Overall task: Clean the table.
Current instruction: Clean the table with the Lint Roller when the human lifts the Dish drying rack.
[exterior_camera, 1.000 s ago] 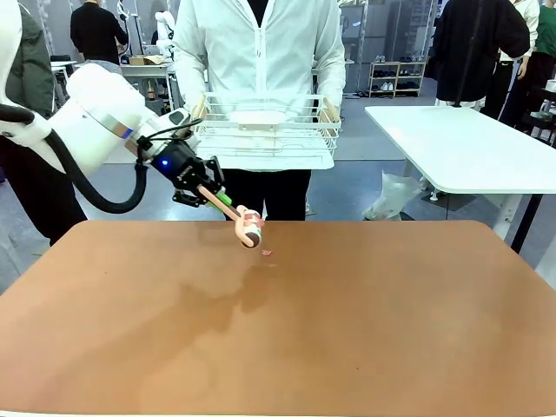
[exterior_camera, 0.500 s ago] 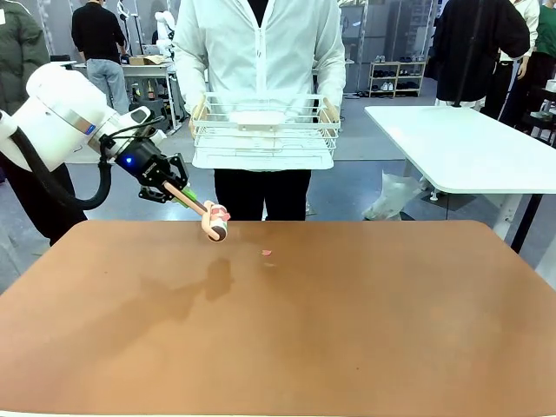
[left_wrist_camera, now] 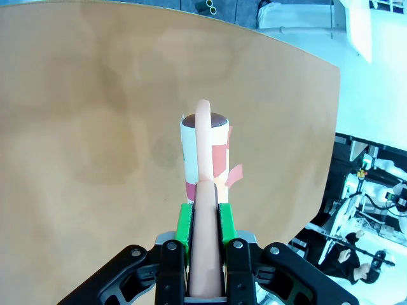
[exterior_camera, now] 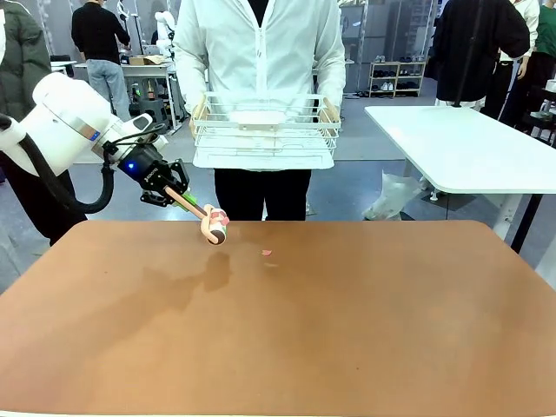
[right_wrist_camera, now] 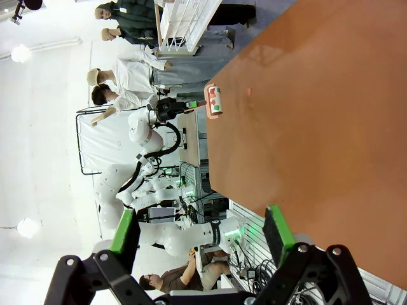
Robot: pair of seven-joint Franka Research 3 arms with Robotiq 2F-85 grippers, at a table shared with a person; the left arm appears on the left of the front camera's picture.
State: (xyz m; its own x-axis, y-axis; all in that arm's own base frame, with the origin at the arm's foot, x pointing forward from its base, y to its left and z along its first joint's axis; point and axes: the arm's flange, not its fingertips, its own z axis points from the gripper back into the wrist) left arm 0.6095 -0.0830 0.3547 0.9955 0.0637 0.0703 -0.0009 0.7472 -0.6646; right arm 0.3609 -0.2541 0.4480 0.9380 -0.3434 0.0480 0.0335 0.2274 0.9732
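Left tool (exterior_camera: 185, 200) pulled back toward 9 o'clock, clamped on lint roller (exterior_camera: 215, 228) handle, head over counter (exterior_camera: 347, 330) far edge at 11 o'clock. Pink scrap (exterior_camera: 267, 253) sits at roller's 4 o'clock. Right tool (right_wrist_camera: 200, 235) wide.

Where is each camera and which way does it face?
Front: between the arms, facing across the table at a person holding a wire rack; left arm shows.
Left wrist: along the left tool, shut on the roller, down at the table.
Right wrist: behind the open right tool, rolled sideways, across the table.
All share the roller.
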